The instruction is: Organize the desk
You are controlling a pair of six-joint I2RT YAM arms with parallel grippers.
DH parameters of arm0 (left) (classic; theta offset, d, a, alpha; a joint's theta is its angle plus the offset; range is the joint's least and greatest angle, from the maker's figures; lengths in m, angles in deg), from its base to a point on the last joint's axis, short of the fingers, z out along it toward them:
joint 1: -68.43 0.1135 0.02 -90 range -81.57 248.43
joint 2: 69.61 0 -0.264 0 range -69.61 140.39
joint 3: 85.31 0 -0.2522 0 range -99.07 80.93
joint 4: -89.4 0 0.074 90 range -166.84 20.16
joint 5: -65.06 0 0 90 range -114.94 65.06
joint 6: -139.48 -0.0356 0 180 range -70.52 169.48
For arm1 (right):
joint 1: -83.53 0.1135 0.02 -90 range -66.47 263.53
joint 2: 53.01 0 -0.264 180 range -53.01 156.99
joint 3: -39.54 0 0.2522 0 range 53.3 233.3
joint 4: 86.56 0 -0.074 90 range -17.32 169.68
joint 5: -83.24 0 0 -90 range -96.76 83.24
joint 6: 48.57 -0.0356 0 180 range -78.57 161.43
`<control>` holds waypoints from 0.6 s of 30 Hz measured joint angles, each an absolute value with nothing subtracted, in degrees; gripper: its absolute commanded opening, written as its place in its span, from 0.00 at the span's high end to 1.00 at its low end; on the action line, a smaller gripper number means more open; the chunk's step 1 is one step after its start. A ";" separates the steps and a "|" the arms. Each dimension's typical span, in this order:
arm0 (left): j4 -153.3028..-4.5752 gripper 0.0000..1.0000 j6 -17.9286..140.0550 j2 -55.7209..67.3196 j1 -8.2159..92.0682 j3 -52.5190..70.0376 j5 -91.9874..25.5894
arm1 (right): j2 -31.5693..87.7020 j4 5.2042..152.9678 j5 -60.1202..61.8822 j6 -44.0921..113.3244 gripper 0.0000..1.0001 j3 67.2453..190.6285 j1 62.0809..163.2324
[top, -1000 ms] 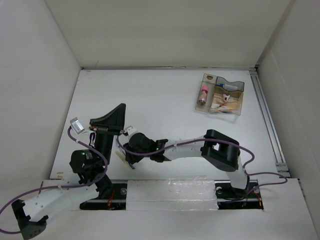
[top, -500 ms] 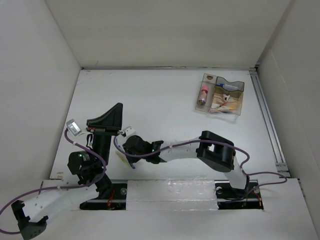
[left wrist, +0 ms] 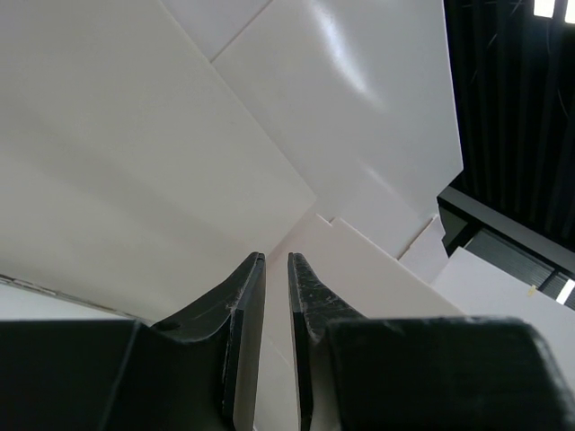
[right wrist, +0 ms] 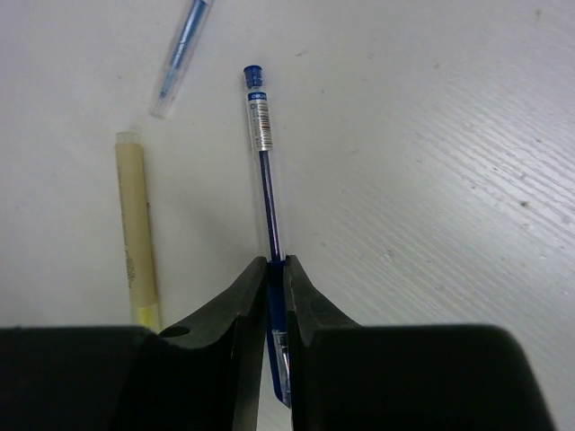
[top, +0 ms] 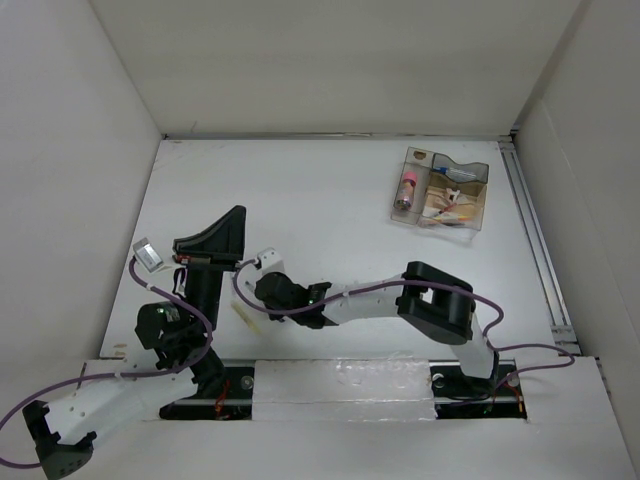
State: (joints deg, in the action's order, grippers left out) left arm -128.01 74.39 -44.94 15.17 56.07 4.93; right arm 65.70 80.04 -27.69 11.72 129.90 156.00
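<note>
Top external: the white desk (top: 320,190) fills the floor of the enclosure, walled by white wall panels (top: 330,60), with a metal rail (top: 533,235) along its 3 o'clock edge. A clear compartment tray (top: 487,185) sits toward 2 o'clock, well apart from both arms; small items lie in it, one a pink tube, the rest too small to name. The left gripper (top: 236,215) is lifted off the surface near 9 o'clock, fingers pointing toward 12. The right arm reaches across to 9 o'clock, and the right gripper (top: 258,275) is low on the tabletop just beside the left arm. Left wrist: the left gripper (left wrist: 276,260) faces only wall panels; a narrow gap shows between its fingers, nothing in it, so slightly parted and empty. Right wrist: the right gripper (right wrist: 275,262) is pinched onto a blue ballpoint pen (right wrist: 265,180), the barrel passing between the fingertips, the capped end toward 12 o'clock, the pen lying along the desk. At 9 o'clock of the pen, near but apart, lies a pale yellow stick (right wrist: 137,233), roughly parallel to it. At 11 o'clock lies a clear blue-cored pen (right wrist: 182,49), tilted and cut off by the frame edge.
</note>
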 measured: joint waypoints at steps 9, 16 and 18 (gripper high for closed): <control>-128.06 0.87 74.39 -43.91 15.17 56.07 4.62 | 64.70 78.80 -29.48 11.96 0.71 128.20 156.00; -128.06 0.87 74.41 -43.89 15.17 56.07 4.43 | 64.72 78.88 -28.72 12.31 0.64 128.20 156.00; -128.06 0.87 74.41 -43.89 15.17 56.07 4.41 | 64.74 78.91 -28.65 12.35 0.65 128.26 156.00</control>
